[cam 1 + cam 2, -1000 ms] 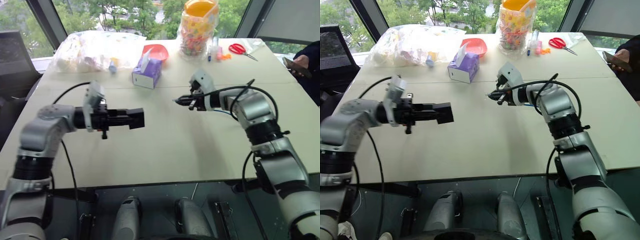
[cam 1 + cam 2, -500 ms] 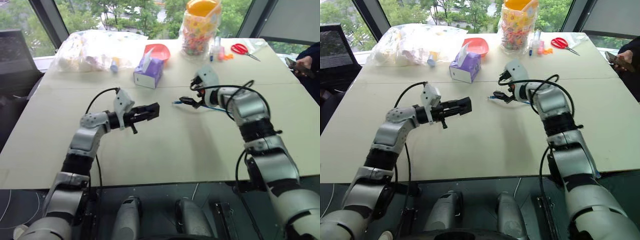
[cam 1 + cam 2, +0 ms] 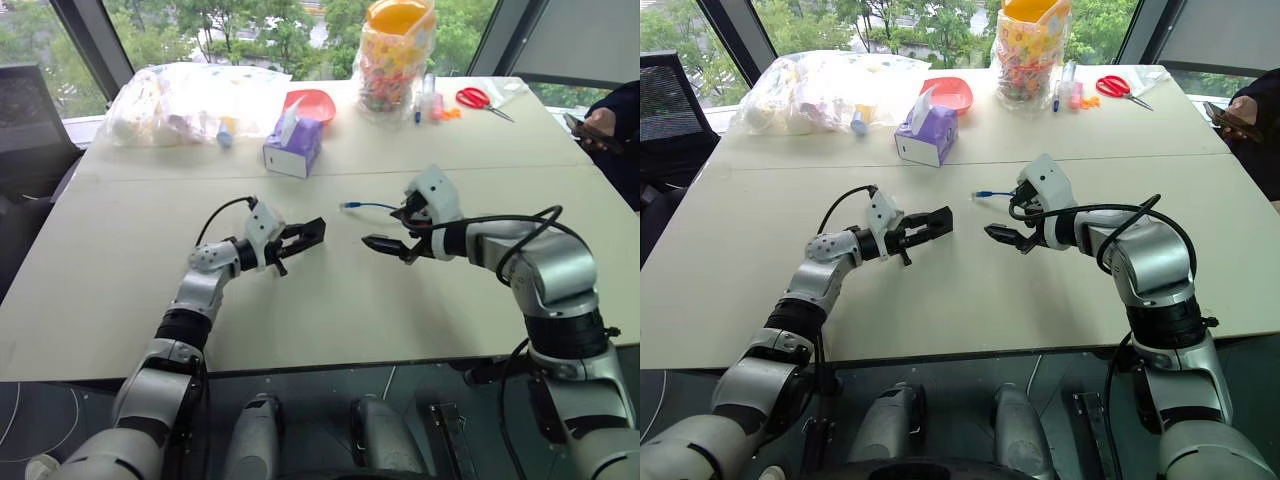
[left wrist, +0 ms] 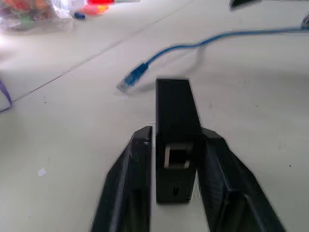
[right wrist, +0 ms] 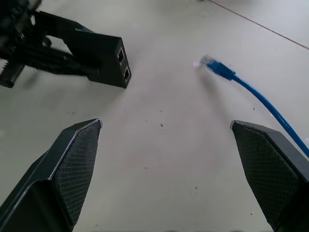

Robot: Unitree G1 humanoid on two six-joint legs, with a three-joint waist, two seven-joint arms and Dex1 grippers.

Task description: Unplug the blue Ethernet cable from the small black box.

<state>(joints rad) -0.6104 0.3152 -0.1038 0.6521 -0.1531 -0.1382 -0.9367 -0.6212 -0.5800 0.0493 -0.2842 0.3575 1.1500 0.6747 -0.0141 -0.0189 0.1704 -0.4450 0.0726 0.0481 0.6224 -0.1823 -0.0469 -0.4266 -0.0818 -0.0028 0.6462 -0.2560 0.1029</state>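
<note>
Right wrist view — blue Ethernet cable (image 5: 251, 89) beyond spread fingers (image 5: 72, 159)

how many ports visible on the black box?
2, side by side on the end face of the small black box, facing the blue Ethernet cable plug lying loose on the table. Other faces may hide more.

Small black box (image 4: 176, 145): no legible label, brand or number on the visible faces.
Blue Ethernet cable (image 5: 251, 89): no print readable on the jacket or plug.
Purple tissue box (image 3: 293, 150): markings on the side cannot be read.
Clear jar with yellow lid (image 3: 398, 55): coloured contents, no readable text.
Plastic bag (image 3: 190, 98): patterned, nothing legible.
Overall: no readable text, signs or numbers found.
</note>
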